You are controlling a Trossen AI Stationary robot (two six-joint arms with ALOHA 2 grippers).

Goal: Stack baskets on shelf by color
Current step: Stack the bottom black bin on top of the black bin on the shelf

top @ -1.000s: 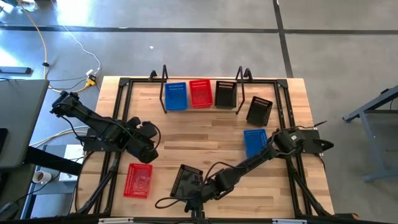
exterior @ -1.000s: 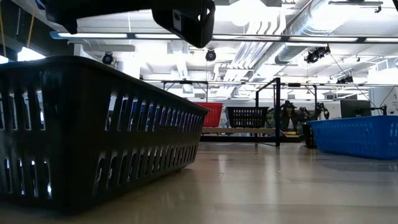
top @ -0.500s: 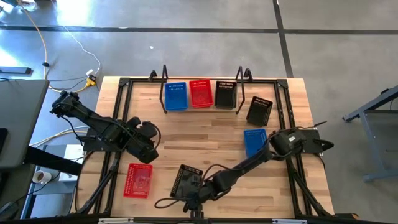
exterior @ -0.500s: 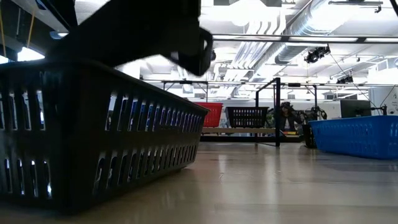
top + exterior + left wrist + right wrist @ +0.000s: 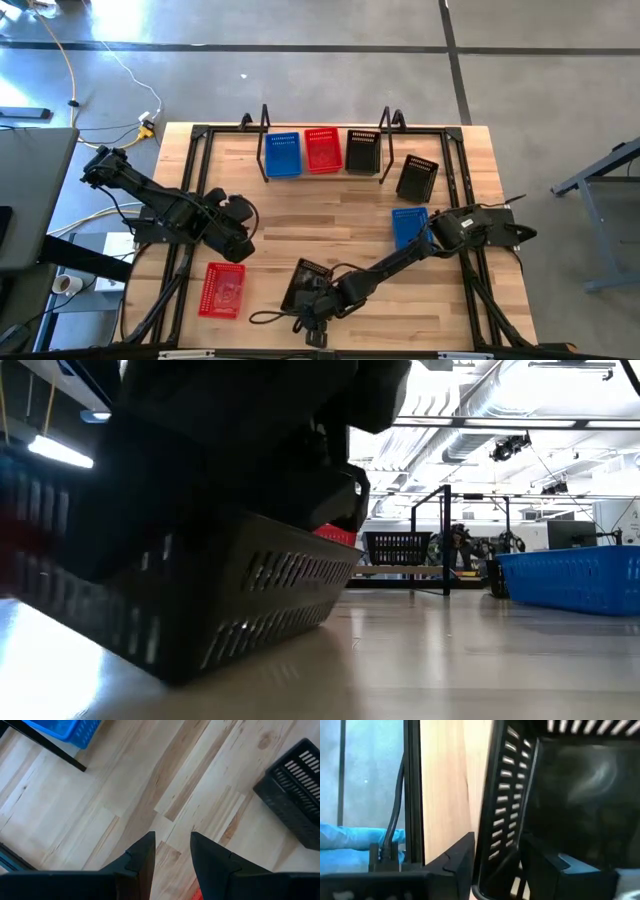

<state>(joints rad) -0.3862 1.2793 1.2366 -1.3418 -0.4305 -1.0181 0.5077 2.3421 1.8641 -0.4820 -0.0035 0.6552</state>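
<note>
One black basket (image 5: 303, 283) newly tilted, lifted.

Overhead, table-level, two wrist views downward

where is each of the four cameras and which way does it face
High view: above the table, looking straight down; both arms show, left gripper idle mid-left, right gripper at the near black basket.
Low view: at tabletop height, looking level toward the shelf; the tilted black basket fills its left half.
Left wrist view: looks down at wood past its own fingers.
Right wrist view: its fingers straddle the basket wall.
High, low and right wrist views share that basket.
</note>
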